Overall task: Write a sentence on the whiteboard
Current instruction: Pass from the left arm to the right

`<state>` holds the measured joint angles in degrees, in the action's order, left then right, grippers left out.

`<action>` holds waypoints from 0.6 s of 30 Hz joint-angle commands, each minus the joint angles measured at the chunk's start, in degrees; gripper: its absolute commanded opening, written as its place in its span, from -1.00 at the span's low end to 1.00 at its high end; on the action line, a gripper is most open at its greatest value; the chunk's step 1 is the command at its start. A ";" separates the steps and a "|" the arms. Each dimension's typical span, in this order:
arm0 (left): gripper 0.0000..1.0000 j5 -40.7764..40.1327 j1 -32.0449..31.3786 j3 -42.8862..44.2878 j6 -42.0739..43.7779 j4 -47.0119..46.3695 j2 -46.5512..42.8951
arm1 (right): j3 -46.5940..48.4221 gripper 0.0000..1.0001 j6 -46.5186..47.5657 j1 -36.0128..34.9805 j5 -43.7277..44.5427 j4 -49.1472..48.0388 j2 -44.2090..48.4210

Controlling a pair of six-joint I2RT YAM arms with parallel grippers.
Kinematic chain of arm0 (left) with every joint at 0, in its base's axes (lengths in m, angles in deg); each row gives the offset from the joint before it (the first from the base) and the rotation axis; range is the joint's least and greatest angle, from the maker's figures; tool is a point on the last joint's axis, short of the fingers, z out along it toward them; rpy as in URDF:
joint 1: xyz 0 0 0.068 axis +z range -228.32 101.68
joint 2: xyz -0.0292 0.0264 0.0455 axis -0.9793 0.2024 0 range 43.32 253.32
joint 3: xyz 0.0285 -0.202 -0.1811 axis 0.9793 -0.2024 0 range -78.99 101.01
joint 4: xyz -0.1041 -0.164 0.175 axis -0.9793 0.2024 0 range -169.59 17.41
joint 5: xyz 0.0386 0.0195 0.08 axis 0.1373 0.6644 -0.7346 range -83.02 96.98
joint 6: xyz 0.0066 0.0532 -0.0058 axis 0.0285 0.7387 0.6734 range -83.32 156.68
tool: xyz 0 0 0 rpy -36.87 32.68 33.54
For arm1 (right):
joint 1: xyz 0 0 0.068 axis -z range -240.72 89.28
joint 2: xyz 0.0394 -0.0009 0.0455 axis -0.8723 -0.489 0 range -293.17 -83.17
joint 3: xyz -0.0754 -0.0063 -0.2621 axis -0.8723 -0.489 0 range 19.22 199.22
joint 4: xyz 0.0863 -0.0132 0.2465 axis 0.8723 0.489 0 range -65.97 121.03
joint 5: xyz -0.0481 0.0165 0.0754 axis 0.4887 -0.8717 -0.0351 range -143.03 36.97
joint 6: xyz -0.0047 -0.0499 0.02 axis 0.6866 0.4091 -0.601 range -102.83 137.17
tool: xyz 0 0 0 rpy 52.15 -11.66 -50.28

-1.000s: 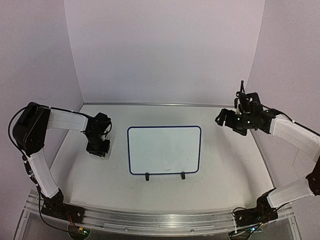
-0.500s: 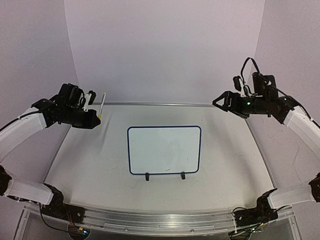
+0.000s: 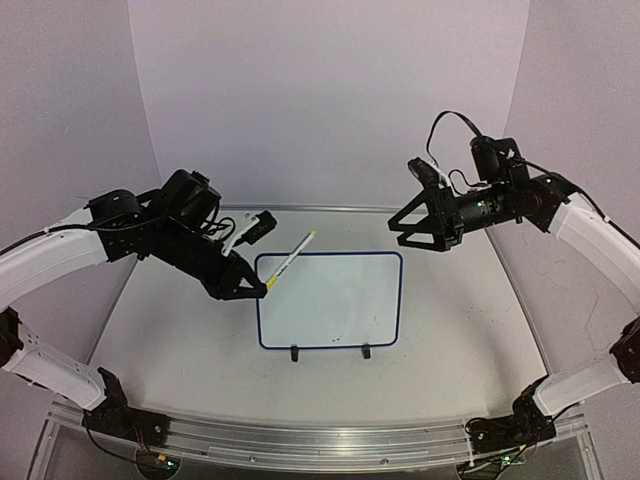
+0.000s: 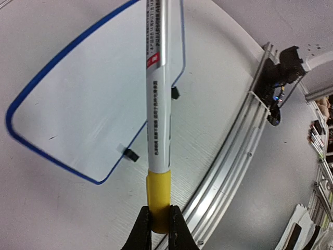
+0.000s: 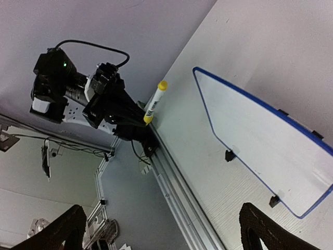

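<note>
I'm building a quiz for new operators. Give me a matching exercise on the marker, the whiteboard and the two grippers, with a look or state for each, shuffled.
Column one:
1. marker
2. whiteboard
3. left gripper
4. right gripper

Column two:
A. open and empty, up in the air
B. lying on the table, blue frame
C. white barrel, yellow ends
D. shut on the marker's yellow end

Pairs: 1-C, 2-B, 3-D, 4-A
</note>
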<state>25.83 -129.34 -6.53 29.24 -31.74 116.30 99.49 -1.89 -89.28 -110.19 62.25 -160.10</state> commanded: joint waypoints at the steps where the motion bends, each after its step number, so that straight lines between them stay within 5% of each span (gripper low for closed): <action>1: -1.00 5.90 -5.78 6.47 0.03 0.06 4.61 | 1.43 0.97 -0.07 -3.27 -5.20 1.95 -0.93; 18: -1.00 13.66 -12.74 18.69 4.52 6.12 16.26 | -5.00 0.92 2.91 -11.62 -8.21 1.69 -5.31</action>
<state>36.12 -141.42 8.46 31.35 -28.53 131.25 94.74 -0.78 -99.78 -115.67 64.40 -164.59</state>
